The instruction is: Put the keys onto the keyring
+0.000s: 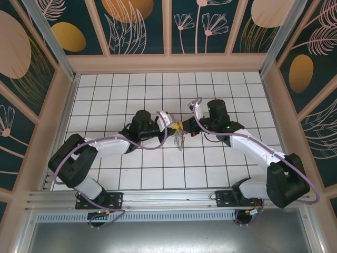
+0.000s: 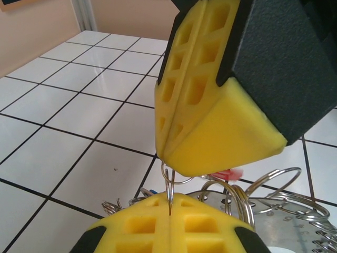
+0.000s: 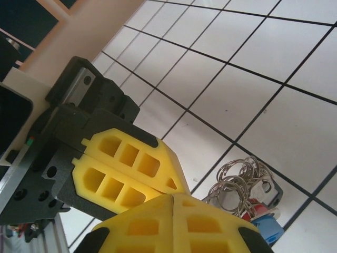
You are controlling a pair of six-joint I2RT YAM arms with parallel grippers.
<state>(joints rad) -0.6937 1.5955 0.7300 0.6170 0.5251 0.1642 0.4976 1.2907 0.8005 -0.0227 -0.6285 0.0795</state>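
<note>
Left claw: my left gripper (image 2: 169, 206) is clamped tight. Its 2 yellow pads press together on a thin wire loop (image 2: 169, 182) that rises out of their seam.
Right claw: the right gripper (image 2: 164, 149) meets the left one tip to tip, pads closed as well. A second, rounder loop hangs from its tip, so I read it as pinching that one.
Keyring: the keyring (image 2: 297, 208) sits just below and beside the 2 claw tips, its rim crowded with small loops. I cannot tell whether its lower part touches the tiled table (image 1: 131, 174).
Keys: the keys (image 3: 256, 206) lie in that same bunch under the claws. I make out 1 red tag and 1 blue tag among the rings.
Done so far: the hoop is gathered at the claws and each claw grips its own loop.
Unclear: I cannot tell whether each key is threaded on or only tangled in the bunch.
Left to do: my guess is that I am mid-threading, with at least 1 key to work round a loop before I can let go.
</note>
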